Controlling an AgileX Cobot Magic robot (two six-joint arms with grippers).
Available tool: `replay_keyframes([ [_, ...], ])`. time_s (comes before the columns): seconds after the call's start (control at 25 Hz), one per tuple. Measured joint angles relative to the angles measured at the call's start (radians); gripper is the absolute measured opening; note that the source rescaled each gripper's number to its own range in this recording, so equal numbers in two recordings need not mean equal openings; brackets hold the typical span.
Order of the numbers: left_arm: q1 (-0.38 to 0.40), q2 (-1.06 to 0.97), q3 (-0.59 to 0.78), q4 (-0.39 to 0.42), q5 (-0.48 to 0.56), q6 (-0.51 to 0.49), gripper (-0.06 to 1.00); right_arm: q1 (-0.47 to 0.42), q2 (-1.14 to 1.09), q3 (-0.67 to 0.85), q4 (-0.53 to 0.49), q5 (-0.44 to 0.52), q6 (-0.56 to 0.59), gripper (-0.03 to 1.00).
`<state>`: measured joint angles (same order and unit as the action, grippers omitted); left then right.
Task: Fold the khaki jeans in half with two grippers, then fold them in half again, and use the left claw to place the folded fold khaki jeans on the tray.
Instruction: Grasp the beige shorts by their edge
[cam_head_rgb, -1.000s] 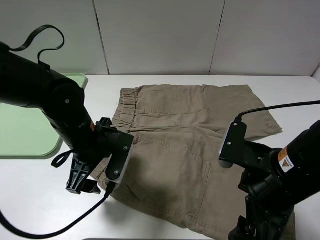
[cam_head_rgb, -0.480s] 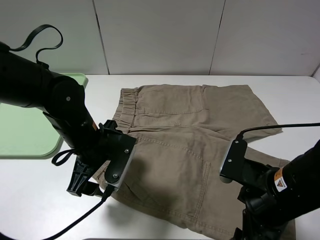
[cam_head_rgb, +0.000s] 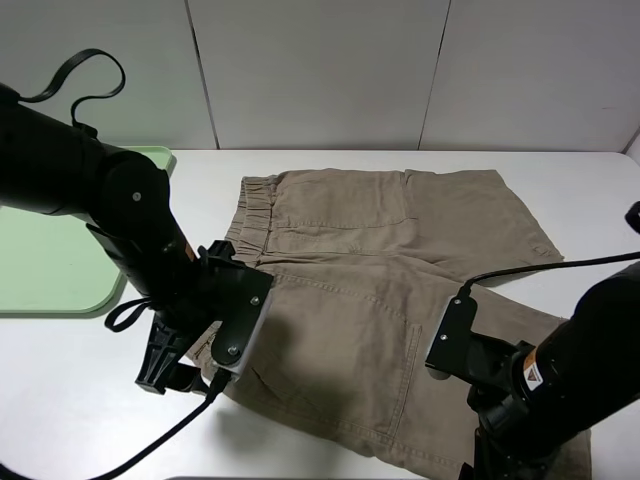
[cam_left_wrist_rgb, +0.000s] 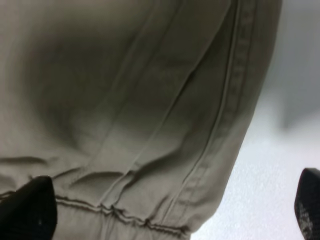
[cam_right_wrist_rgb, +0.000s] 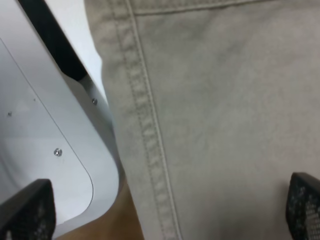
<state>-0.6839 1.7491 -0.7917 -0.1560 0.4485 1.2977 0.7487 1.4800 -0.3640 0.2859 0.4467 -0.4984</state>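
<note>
The khaki jeans (cam_head_rgb: 380, 270) lie spread flat on the white table, waistband (cam_head_rgb: 250, 215) to the left and legs to the right. My left gripper (cam_head_rgb: 165, 372) hangs low over the near left corner of the garment. In the left wrist view the left gripper (cam_left_wrist_rgb: 170, 210) is open, with a stitched edge (cam_left_wrist_rgb: 220, 150) between its black fingertips (cam_left_wrist_rgb: 30, 210). My right gripper (cam_head_rgb: 482, 468) is at the near right leg hem. In the right wrist view the right gripper (cam_right_wrist_rgb: 165, 212) is open over the seamed hem (cam_right_wrist_rgb: 145, 130). The pale green tray (cam_head_rgb: 50, 260) sits at the far left.
The white table (cam_head_rgb: 90, 400) runs to the front edge of the high view. A black cable (cam_head_rgb: 110, 450) trails from the left arm across the near left table. In the right wrist view a white rounded panel with screws (cam_right_wrist_rgb: 45, 145) lies beside the hem.
My right arm has dropped lower and shifted left toward the near leg hem. My left arm has barely moved. The jeans lie as before.
</note>
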Motion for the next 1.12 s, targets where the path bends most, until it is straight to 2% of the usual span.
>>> replay_keyframes([
  [0.48,0.000,0.005,0.000,-0.024,0.000,0.008,0.93,0.000,0.114,0.000,0.019,-0.060,-0.002,1.00],
  [0.92,0.000,0.130,-0.003,-0.029,-0.005,0.007,0.92,0.000,0.132,-0.003,0.023,-0.064,-0.001,1.00],
  [1.04,0.000,0.141,-0.006,-0.029,-0.005,0.007,0.89,0.000,0.133,-0.003,0.025,-0.066,-0.001,1.00],
  [1.12,0.000,0.144,-0.007,-0.029,-0.012,0.007,0.84,0.000,0.133,-0.003,0.027,-0.067,-0.001,1.00],
])
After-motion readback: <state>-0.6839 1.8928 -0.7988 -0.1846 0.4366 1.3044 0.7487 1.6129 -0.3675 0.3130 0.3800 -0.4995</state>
